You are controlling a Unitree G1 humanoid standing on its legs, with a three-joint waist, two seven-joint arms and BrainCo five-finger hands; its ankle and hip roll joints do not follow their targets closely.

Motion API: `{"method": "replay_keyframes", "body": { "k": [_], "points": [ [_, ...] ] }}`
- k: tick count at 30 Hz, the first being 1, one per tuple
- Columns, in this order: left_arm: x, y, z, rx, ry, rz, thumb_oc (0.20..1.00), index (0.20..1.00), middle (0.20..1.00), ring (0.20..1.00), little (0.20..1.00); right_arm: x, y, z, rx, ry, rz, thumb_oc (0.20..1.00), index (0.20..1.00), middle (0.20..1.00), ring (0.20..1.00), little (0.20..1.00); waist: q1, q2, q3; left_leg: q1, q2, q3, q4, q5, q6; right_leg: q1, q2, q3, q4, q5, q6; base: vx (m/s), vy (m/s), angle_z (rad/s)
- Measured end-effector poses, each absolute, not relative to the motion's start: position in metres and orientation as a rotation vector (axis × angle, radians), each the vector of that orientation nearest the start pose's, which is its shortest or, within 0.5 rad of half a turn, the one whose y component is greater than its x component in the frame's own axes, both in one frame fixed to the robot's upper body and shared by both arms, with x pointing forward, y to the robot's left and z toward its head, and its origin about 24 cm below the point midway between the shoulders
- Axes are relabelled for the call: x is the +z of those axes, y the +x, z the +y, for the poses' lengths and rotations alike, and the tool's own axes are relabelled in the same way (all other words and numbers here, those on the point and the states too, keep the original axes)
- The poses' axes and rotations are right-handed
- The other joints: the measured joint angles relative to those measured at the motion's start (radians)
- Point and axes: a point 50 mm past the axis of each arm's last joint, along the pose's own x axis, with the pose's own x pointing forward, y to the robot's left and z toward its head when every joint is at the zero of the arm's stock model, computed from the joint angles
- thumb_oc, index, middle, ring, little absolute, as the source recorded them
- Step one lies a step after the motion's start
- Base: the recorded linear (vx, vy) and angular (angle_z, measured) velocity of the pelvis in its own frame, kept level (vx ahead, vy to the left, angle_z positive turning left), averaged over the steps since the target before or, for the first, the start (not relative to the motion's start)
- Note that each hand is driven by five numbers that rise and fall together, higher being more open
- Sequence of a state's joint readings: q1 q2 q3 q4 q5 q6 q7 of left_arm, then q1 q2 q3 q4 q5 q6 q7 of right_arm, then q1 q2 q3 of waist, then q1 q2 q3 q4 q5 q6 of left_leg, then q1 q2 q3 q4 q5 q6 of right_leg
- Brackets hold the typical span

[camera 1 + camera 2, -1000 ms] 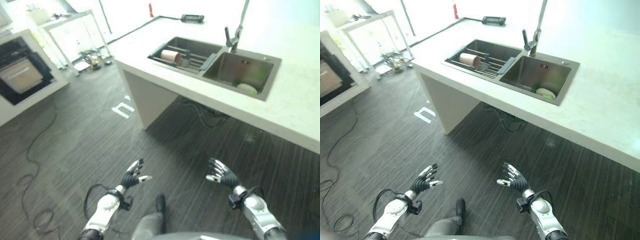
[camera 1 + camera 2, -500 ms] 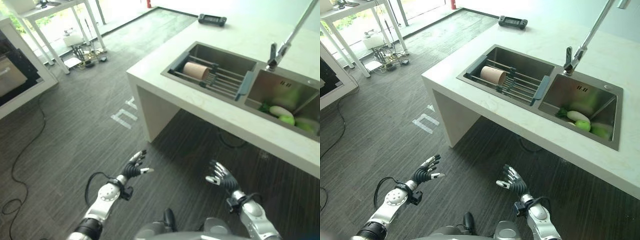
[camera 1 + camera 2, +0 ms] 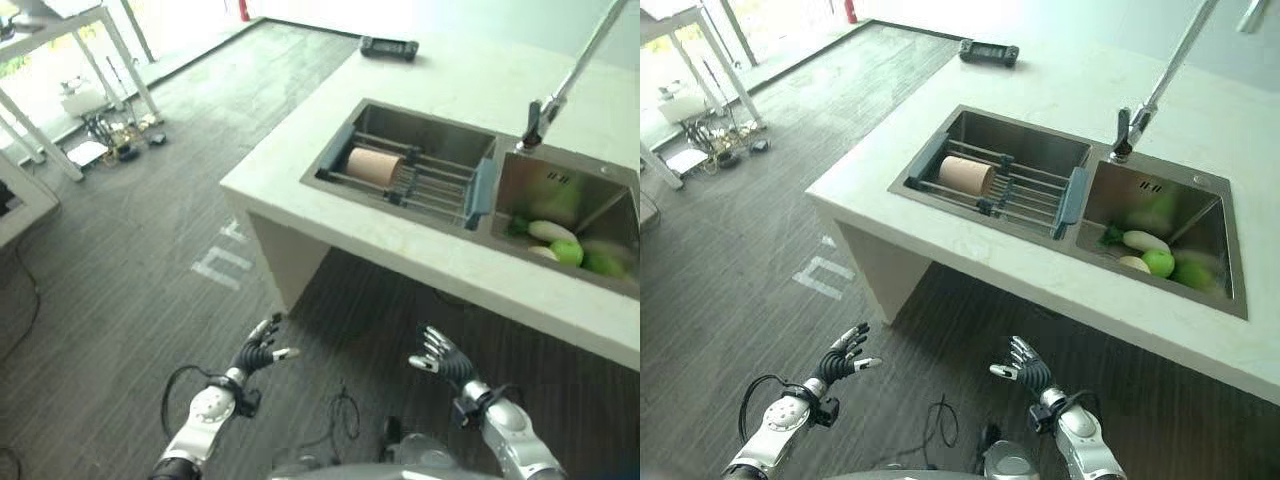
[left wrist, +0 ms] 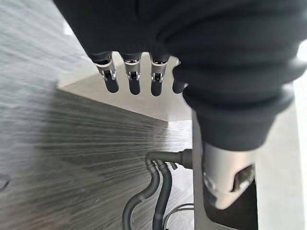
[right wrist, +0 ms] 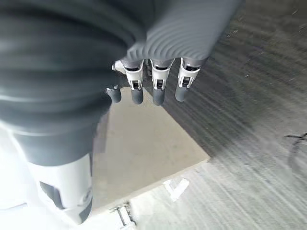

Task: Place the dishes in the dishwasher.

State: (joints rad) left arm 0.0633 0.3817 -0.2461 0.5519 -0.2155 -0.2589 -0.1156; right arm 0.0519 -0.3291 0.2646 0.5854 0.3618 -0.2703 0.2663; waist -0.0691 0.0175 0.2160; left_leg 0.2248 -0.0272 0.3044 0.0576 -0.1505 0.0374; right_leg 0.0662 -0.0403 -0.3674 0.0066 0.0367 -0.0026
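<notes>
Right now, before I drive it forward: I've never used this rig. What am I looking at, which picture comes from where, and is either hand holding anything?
It is a two-legged robot. The two wide pictures come from its head, looking down; the close ones come from each wrist. The left hand and right hand hang open over the floor, holding nothing. Ahead is a white counter with a double sink: a brownish cup lies on a rack in the left basin, green and white items in the right. A dark device lies at the counter's far edge.

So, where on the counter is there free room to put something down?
The pale countertop is bare between the black device and the sink's back edge, and right of the tall faucet. The steel sink basins are partly filled: brown cup on the rack, green vegetables.
</notes>
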Motion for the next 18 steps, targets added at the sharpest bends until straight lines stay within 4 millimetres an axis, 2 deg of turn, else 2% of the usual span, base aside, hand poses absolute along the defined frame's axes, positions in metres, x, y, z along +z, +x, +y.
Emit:
{"method": "replay_keyframes", "body": {
  "k": [1, 2, 3, 4, 5, 6, 7, 8, 9, 10, 11, 13, 14, 16, 18],
  "points": [
    [-0.067, 0.197, 0.202, -0.197, 0.154, 0.410, 1.000, 1.000, 1.000, 1.000, 1.000, -0.073, 0.192, -0.192, 0.319, -0.010, 0.434, 1.000, 1.000, 1.000, 1.000, 1.000, -0.001, -0.017, -0.032, -0.096, 0.037, -0.028, 0.331, -0.029, -0.051, 0.104, 0.013, 0.044, -0.094, -0.009, -0.026, 0.16, -0.511, -0.93],
    [-0.068, 0.196, 0.202, -0.198, 0.154, 0.412, 1.000, 1.000, 1.000, 1.000, 1.000, -0.073, 0.191, -0.192, 0.331, -0.021, 0.441, 1.000, 1.000, 1.000, 1.000, 1.000, 0.006, -0.029, -0.045, -0.163, 0.051, -0.058, 0.442, -0.069, -0.083, 0.106, 0.018, 0.072, -0.094, -0.032, -0.058, 0.12, -0.423, -1.03],
    [-0.069, 0.198, 0.199, -0.213, 0.159, 0.411, 1.000, 1.000, 1.000, 1.000, 1.000, -0.076, 0.189, -0.196, 0.309, -0.017, 0.454, 1.000, 1.000, 1.000, 1.000, 1.000, 0.032, -0.044, -0.052, -0.236, 0.054, -0.089, 0.488, -0.070, -0.079, 0.101, 0.013, 0.111, -0.093, -0.045, -0.071, 0.04, -0.163, -0.76],
    [-0.067, 0.200, 0.199, -0.220, 0.167, 0.408, 1.000, 1.000, 1.000, 1.000, 1.000, -0.075, 0.189, -0.200, 0.307, -0.028, 0.457, 1.000, 1.000, 1.000, 1.000, 1.000, 0.018, -0.057, -0.054, -0.338, 0.070, -0.135, 0.466, -0.039, -0.090, 0.101, 0.011, 0.110, -0.076, -0.044, -0.056, 0.14, -0.189, -0.67],
    [-0.067, 0.204, 0.200, -0.215, 0.168, 0.404, 1.000, 1.000, 1.000, 1.000, 1.000, -0.078, 0.187, -0.204, 0.307, -0.048, 0.480, 1.000, 1.000, 1.000, 1.000, 1.000, -0.017, -0.046, -0.053, -0.373, 0.088, -0.181, 0.399, 0.159, -0.118, 0.029, 0.022, 0.127, 0.081, -0.139, -0.019, 0.28, -0.072, -0.43],
    [-0.065, 0.206, 0.209, -0.191, 0.179, 0.397, 1.000, 1.000, 1.000, 1.000, 1.000, -0.079, 0.189, -0.202, 0.321, -0.055, 0.477, 1.000, 1.000, 1.000, 1.000, 1.000, -0.017, -0.069, -0.045, -0.422, 0.075, -0.214, 0.509, 0.183, -0.159, -0.023, 0.015, 0.141, 0.149, -0.176, -0.080, 0.43, 0.160, -0.48],
    [-0.068, 0.201, 0.211, -0.187, 0.181, 0.416, 1.000, 1.000, 1.000, 1.000, 1.000, -0.088, 0.183, -0.204, 0.307, -0.053, 0.524, 1.000, 1.000, 1.000, 1.000, 1.000, -0.007, -0.063, -0.045, -0.498, 0.074, -0.273, 0.677, 0.201, -0.187, -0.010, 0.021, 0.174, 0.180, -0.203, -0.073, 0.55, 0.507, -1.42],
    [-0.074, 0.190, 0.214, -0.182, 0.179, 0.452, 1.000, 1.000, 1.000, 1.000, 1.000, -0.097, 0.173, -0.216, 0.279, -0.075, 0.592, 1.000, 1.000, 1.000, 1.000, 1.000, 0.004, 0.012, -0.062, -0.359, 0.103, -0.352, 0.045, 0.157, -0.103, 0.049, 0.055, 0.217, 0.060, -0.153, 0.007, 0.41, 0.427, -1.33],
    [-0.076, 0.189, 0.215, -0.183, 0.178, 0.464, 1.000, 1.000, 1.000, 1.000, 1.000, -0.099, 0.169, -0.220, 0.271, -0.085, 0.613, 1.000, 1.000, 1.000, 1.000, 1.000, -0.005, 0.016, -0.062, -0.316, 0.115, -0.348, -0.091, 0.183, -0.121, 0.066, 0.061, 0.220, 0.036, -0.137, 0.011, 0.27, 0.342, -1.17],
    [-0.077, 0.190, 0.214, -0.193, 0.175, 0.468, 1.000, 1.000, 1.000, 1.000, 1.000, -0.100, 0.166, -0.223, 0.266, -0.093, 0.625, 1.000, 1.000, 1.000, 1.000, 1.000, -0.003, 0.015, -0.060, -0.308, 0.127, -0.331, -0.125, 0.187, -0.120, 0.074, 0.064, 0.226, 0.024, -0.128, 0.006, 0.08, 0.116, -0.21],
    [-0.077, 0.190, 0.213, -0.210, 0.175, 0.470, 1.000, 1.000, 1.000, 1.000, 1.000, -0.099, 0.167, -0.226, 0.259, -0.103, 0.621, 1.000, 1.000, 1.000, 1.000, 1.000, 0.000, 0.012, -0.059, -0.302, 0.141, -0.291, -0.118, 0.192, -0.119, 0.081, 0.067, 0.210, 0.011, -0.114, -0.021, 0.17, 0.210, -0.31],
    [-0.078, 0.189, 0.208, -0.242, 0.176, 0.476, 1.000, 1.000, 1.000, 1.000, 1.000, -0.097, 0.169, -0.228, 0.244, -0.105, 0.612, 1.000, 1.000, 1.000, 1.000, 1.000, -0.005, 0.005, -0.056, -0.192, 0.129, -0.267, -0.151, 0.201, -0.130, 0.121, 0.067, 0.223, -0.023, -0.111, -0.024, 0.15, 0.176, -0.27],
    [-0.079, 0.188, 0.206, -0.245, 0.173, 0.476, 1.000, 1.000, 1.000, 1.000, 1.000, -0.097, 0.168, -0.228, 0.244, -0.103, 0.612, 1.000, 1.000, 1.000, 1.000, 1.000, -0.007, 0.022, -0.061, -0.125, 0.125, -0.255, -0.151, 0.237, -0.097, 0.121, 0.075, 0.226, -0.019, -0.115, -0.018, 0.07, 0.103, -0.02],
    [-0.074, 0.193, 0.209, -0.237, 0.188, 0.456, 1.000, 1.000, 1.000, 1.000, 1.000, -0.100, 0.167, -0.211, 0.274, -0.061, 0.600, 1.000, 1.000, 1.000, 1.000, 1.000, -0.013, 0.005, -0.042, -0.117, 0.113, -0.225, -0.149, 0.223, -0.087, 0.098, 0.050, 0.223, 0.031, -0.128, 0.024, 0.05, 0.099, -0.10],
    [-0.073, 0.195, 0.211, -0.228, 0.196, 0.451, 1.000, 1.000, 1.000, 1.000, 1.000, -0.102, 0.164, -0.199, 0.305, -0.032, 0.593, 1.000, 1.000, 1.000, 1.000, 1.000, -0.011, 0.005, -0.036, -0.116, 0.100, -0.219, -0.149, 0.213, -0.071, 0.082, 0.034, 0.218, 0.056, -0.131, 0.049, 0.02, 0.059, -0.11]
  ]
}}
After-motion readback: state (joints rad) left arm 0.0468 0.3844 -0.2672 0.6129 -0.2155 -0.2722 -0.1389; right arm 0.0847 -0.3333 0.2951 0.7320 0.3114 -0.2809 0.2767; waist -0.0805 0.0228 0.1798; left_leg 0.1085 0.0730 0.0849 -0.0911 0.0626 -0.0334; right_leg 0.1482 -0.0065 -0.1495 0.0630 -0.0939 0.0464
